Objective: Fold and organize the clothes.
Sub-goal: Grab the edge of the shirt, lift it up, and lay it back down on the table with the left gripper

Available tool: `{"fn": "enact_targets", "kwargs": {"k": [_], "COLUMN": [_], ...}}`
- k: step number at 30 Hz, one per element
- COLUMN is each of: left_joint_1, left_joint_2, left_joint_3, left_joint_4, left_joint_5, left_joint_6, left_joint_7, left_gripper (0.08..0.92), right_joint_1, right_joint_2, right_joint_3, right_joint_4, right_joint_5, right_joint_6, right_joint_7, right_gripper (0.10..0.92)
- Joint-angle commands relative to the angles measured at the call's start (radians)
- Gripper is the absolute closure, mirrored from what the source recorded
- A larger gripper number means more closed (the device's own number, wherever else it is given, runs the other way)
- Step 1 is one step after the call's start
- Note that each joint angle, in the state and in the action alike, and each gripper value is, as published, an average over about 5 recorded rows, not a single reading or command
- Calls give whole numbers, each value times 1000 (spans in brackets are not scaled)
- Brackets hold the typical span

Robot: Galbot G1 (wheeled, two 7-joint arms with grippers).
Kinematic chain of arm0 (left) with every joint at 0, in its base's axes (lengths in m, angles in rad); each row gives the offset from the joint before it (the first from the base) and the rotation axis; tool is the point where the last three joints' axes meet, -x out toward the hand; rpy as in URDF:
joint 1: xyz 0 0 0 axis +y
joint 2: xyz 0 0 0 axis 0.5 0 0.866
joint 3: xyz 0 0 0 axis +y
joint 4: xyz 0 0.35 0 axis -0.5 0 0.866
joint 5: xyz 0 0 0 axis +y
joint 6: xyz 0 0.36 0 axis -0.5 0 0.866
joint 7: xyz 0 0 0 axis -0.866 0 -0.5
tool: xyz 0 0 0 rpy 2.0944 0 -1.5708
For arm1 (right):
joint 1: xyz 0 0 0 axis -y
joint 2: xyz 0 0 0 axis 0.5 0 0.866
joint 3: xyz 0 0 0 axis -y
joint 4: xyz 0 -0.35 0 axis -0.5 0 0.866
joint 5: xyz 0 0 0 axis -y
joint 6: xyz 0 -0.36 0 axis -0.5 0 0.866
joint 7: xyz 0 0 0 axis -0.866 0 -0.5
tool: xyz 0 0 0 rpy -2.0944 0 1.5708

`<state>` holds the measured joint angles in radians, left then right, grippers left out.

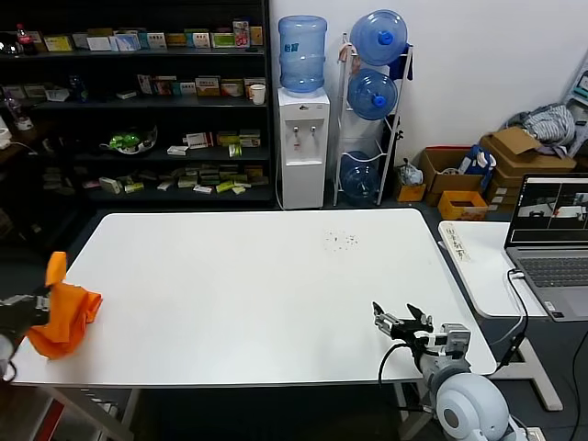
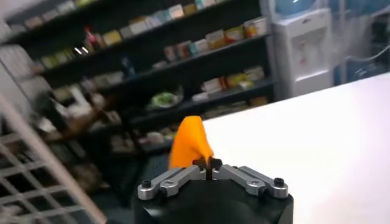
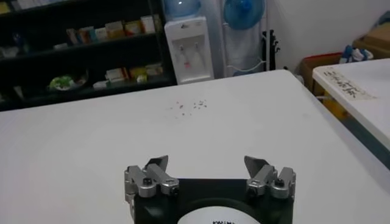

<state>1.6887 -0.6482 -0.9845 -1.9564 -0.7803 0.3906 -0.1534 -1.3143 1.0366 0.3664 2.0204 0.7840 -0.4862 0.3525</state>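
Nearest the robot, at the table's near right corner, the right gripper [image 1: 401,322] rests low over the bare surface with its two fingers spread wide and nothing between them; its own wrist view shows the same gaping jaws [image 3: 210,176] pointing across the tabletop. This arm appears to be waiting.

At the near left edge, the left gripper [image 1: 20,310] has its fingers pinched together on a fold of the bright orange cotton T-shirt [image 1: 62,317]. The shirt is bunched into a crumpled wad that hangs partly over the table's left edge, with one peak of cloth sticking upward. In the left wrist view, a tongue of orange fabric [image 2: 189,141] rises from between the closed fingertips [image 2: 209,165]. No lettering or neck tag can be made out.

The wide white rectangular table [image 1: 248,285] stretches away in front, carrying only a scatter of small dark specks [image 1: 342,241] toward its far side.

Beyond it stand dark shelves of boxed goods [image 1: 138,101], a white water dispenser [image 1: 302,147], a rack of blue bottles [image 1: 374,92], and, to the right, an open laptop [image 1: 556,239] on a side table.

Judging from this, the task is at its start: the shirt is being brought onto the table and no fold has been made. The next move likely calls for carrying the wad toward the table's middle and spreading it flat, probably with the right gripper's help.
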Motion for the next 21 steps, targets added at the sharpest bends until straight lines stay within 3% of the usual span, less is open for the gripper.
{"fn": "enact_targets", "kwargs": {"k": [1,6,10,14,21], "left_joint_1": [-389,-638,-741,-781,-797], "left_joint_2": [-174,-409,-547,-612,-637], "left_joint_3": [688,966,1044,1059,1071], "left_joint_4": [-302,-108,54,127,133], "left_joint_5": [-594,-557,-485,-440,-421], "left_joint_6": [72,48,36,34,39], "left_joint_7": [-409,-457,-448,-433,-441], "left_gripper": [893,893,893,893,893], "right_joint_1": [-19,-40,-49,-50,-42], "right_joint_2": [18,42,58,66,75], "right_joint_3": [20,42,51,55,48], "right_joint_4": [-32,-36,-33,-32,-47], "right_joint_5": [-27,-40,-45,-45,-50], "right_joint_6": [-3,-5,-8,-9,-4], "right_joint_7": [13,22,31,33,28], "right_gripper": [203,203,203,203,203]}}
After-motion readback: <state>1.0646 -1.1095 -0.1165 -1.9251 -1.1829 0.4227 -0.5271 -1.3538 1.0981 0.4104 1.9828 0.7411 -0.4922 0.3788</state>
